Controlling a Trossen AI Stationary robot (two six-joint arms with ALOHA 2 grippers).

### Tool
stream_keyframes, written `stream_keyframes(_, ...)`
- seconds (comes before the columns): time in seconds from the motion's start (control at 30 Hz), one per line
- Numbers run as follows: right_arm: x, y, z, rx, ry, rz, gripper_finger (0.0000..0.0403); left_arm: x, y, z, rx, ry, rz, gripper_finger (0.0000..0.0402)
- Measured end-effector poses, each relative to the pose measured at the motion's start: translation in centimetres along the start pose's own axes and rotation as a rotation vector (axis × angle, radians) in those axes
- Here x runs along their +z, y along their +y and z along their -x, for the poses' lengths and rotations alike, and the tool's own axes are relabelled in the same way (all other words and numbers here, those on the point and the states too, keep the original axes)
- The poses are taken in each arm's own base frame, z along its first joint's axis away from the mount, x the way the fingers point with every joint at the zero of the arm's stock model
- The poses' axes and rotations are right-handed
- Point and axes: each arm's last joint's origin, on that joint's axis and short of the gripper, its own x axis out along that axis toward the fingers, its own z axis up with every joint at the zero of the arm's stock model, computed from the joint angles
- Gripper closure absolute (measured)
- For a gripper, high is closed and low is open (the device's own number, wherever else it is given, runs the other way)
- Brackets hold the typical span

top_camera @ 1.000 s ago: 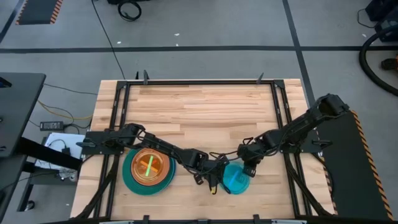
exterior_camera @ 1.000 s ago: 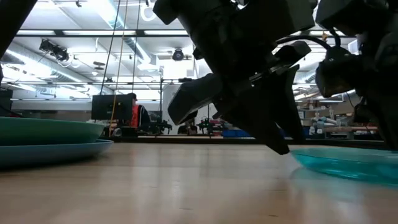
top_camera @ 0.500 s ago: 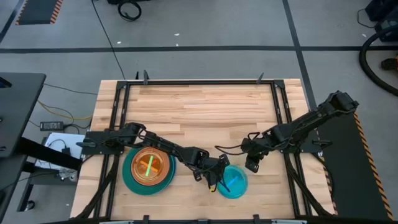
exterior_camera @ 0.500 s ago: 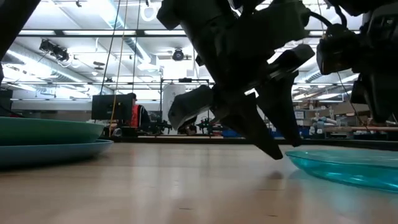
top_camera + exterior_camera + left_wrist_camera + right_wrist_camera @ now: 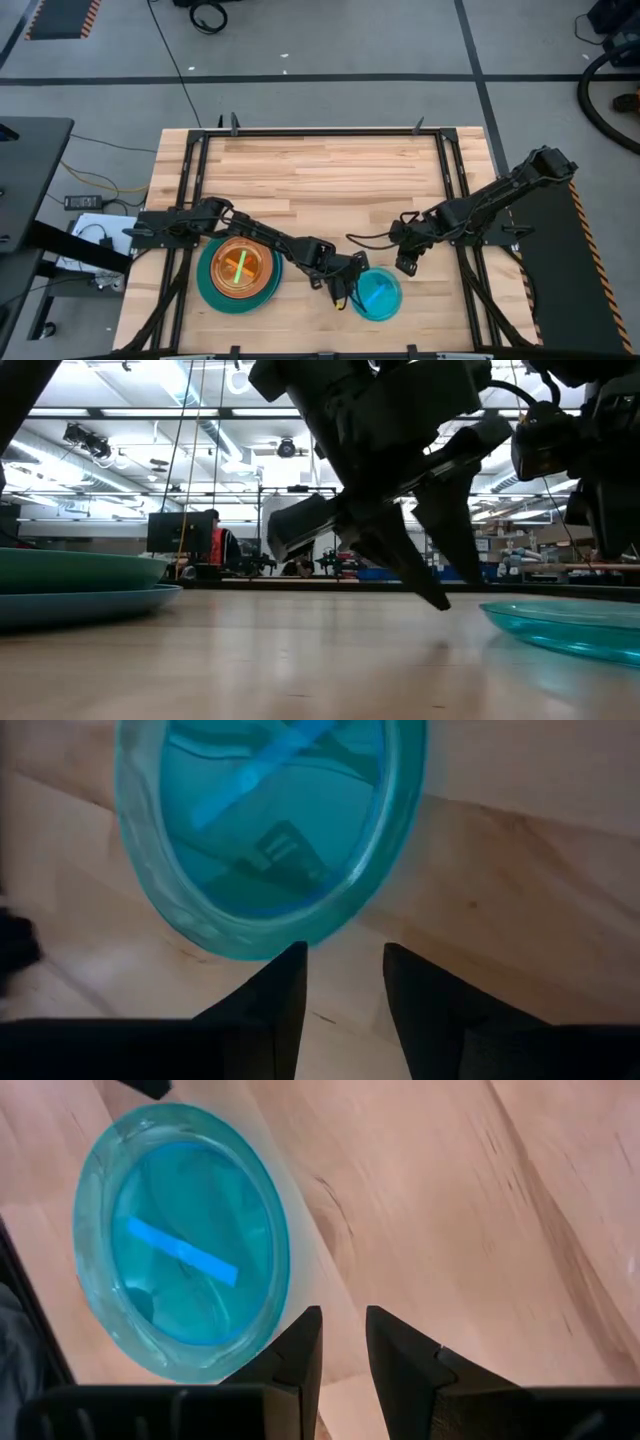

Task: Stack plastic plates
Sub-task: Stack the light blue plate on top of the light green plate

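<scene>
A small round translucent cyan plastic plate [image 5: 377, 294] lies flat on the wooden tabletop [image 5: 320, 180] near its front edge, right of centre, with a bright blue strip showing across its middle. The left claw [image 5: 343, 290] sits low at the plate's left rim; in the left wrist view its two dark fingers [image 5: 275, 990] stand a narrow gap apart, their tips just short of the cyan plate's [image 5: 265, 830] rim, gripping nothing. The right claw [image 5: 406, 265] hangs just beyond the plate's upper-right side, apart from it; its fingers [image 5: 300, 1345] are close together with a slim gap, empty, and the plate [image 5: 180, 1240] lies beside them. At the front left of the tabletop sits a stack: a large round teal plastic plate [image 5: 208, 290] at the bottom, with a small translucent orange plate [image 5: 240, 265] on top.
</scene>
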Motion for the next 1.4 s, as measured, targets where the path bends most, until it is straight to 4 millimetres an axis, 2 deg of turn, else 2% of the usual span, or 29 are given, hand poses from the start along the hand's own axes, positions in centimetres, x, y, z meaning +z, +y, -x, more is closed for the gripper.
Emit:
stream_keyframes(0.33, 0.1, -0.4, 0.0, -0.023, 0.012, 0.065, 0.0312, 0.4, 0.0, -0.4, 0.025, -0.028, -0.238, 0.026)
stream_keyframes(0.73, 0.5, -1.0, 0.1, -0.045, 0.018, 0.053, 0.0312, 1.0, -0.2, -0.3, -0.011, -0.223, -0.493, 0.026)
stream_keyframes(0.83, 0.5, -1.0, 0.0, -0.046, 0.009, 0.061, 0.0312, 0.8, -0.2, -0.4, -0.015, -0.233, -0.497, 0.026)
stream_keyframes(1.07, 0.6, -0.9, 0.0, -0.052, -0.011, 0.076, 0.0312, 0.6, -0.4, -2.0, 0.014, -0.237, -0.502, 0.026)
stream_keyframes(1.3, 0.7, -0.8, 0.0, -0.046, -0.017, 0.079, 0.0312, 0.5, -0.5, -2.4, 0.016, -0.244, -0.497, 0.0261)
stream_keyframes(1.4, 0.7, -0.8, 0.0, -0.046, -0.018, 0.082, 0.0312, 0.5, -0.5, -2.4, 0.013, -0.243, -0.495, 0.0276)
